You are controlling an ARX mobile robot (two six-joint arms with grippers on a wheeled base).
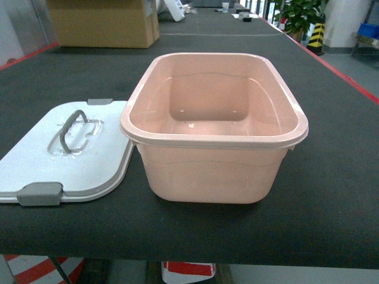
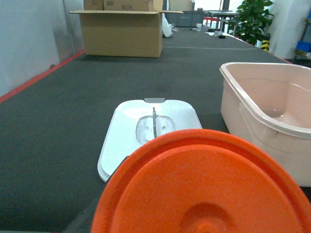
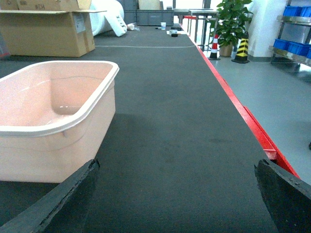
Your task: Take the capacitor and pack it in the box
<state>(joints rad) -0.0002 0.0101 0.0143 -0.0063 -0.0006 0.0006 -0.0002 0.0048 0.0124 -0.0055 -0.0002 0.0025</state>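
A big round orange capacitor [image 2: 204,184] fills the bottom of the left wrist view. It hangs above the table and hides my left gripper's jaws; only a dark sliver of one finger shows at its left edge. The pale pink box [image 1: 213,141] stands open in the middle of the table, with nothing inside it. Its white lid [image 1: 35,165] with grey clasps lies flat to its left. The lid [image 2: 126,131] is ahead of the capacitor, and the box [image 2: 243,111] is to the right of it. My right gripper [image 3: 177,194] is open over bare mat, right of the box [image 3: 58,141].
A brown cardboard carton [image 1: 100,23] stands at the far left of the table. The table's red edge [image 3: 243,111] runs along the right side. Beyond it are a potted plant [image 3: 231,22] and blue bins [image 3: 296,43] on a shelf.
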